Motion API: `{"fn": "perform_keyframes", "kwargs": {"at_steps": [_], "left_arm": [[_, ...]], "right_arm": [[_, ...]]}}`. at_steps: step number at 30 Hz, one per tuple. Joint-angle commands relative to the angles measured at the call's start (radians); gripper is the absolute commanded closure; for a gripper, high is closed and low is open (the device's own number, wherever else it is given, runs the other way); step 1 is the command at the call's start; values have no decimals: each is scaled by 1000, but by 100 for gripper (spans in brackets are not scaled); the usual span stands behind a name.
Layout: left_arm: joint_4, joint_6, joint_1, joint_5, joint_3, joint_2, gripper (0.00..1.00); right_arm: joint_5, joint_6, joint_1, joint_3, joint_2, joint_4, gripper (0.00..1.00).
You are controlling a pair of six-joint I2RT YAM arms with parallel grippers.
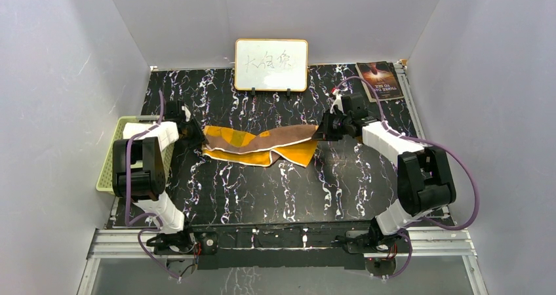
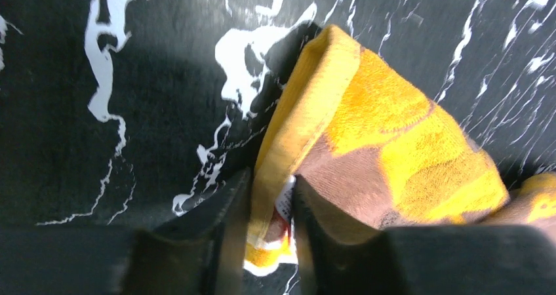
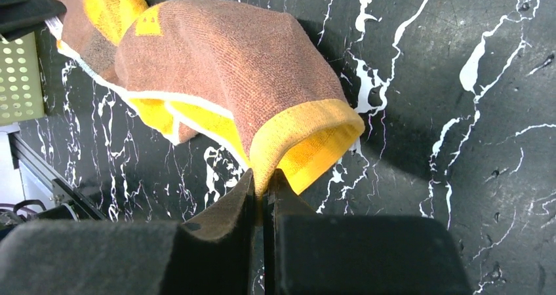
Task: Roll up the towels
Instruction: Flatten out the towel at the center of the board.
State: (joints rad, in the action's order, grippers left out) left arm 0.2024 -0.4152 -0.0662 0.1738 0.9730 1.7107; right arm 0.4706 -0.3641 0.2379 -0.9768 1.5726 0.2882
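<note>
The orange-and-dark-brown cloth point(image 1: 259, 145) hangs stretched between my two grippers over the middle of the dark marbled table point(image 1: 275, 190). My left gripper point(image 1: 195, 132) is closing on its left end; in the left wrist view the jaws straddle the orange hem and a white label point(image 2: 270, 210). My right gripper point(image 1: 321, 130) is shut on its right end; in the right wrist view the jaws clamp the orange hem point(image 3: 263, 193) below the brown face point(image 3: 223, 65). The cloth's middle sags, with a lower orange fold toward the table. The cream-beige towel is out of view.
A pale green slotted basket point(image 1: 117, 158) stands at the table's left edge beside the left arm, also showing in the right wrist view point(image 3: 19, 78). A whiteboard point(image 1: 271, 65) stands at the back centre. A dark booklet point(image 1: 379, 80) lies at the back right.
</note>
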Motion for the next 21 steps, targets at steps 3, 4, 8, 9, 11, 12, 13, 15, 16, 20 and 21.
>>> {"fn": "perform_keyframes", "kwargs": {"at_steps": [3, 4, 8, 9, 11, 12, 13, 15, 16, 20, 21], "left_arm": [[109, -13, 5, 26, -49, -58, 79], [115, -12, 5, 27, -49, -63, 79], [150, -1, 4, 12, -32, -90, 80], [166, 7, 3, 1, -19, -97, 80], [216, 27, 3, -23, 18, -111, 68], [241, 38, 4, -32, 42, -117, 61], [264, 48, 5, -37, 62, -124, 55], [288, 61, 2, -36, 88, -146, 48], [290, 64, 3, -26, 90, -157, 48], [284, 56, 2, 45, 76, -170, 63], [284, 56, 3, 61, 69, -168, 63]], "right_arm": [[10, 14, -13, 11, -67, -26, 100], [11, 14, -13, 11, -68, -26, 100], [9, 15, -13, 5, -76, -21, 100], [4, 16, -14, 5, -80, -19, 100], [-5, 17, -15, 0, -86, -12, 100], [-10, 17, -14, -2, -90, -8, 100], [-16, 17, -14, -4, -93, -4, 100], [-19, 16, -15, -9, -98, -2, 100], [-16, 14, -16, -12, -98, -2, 100], [-4, 10, -15, -24, -89, -1, 100], [-2, 10, -16, -25, -89, -2, 100]]}}
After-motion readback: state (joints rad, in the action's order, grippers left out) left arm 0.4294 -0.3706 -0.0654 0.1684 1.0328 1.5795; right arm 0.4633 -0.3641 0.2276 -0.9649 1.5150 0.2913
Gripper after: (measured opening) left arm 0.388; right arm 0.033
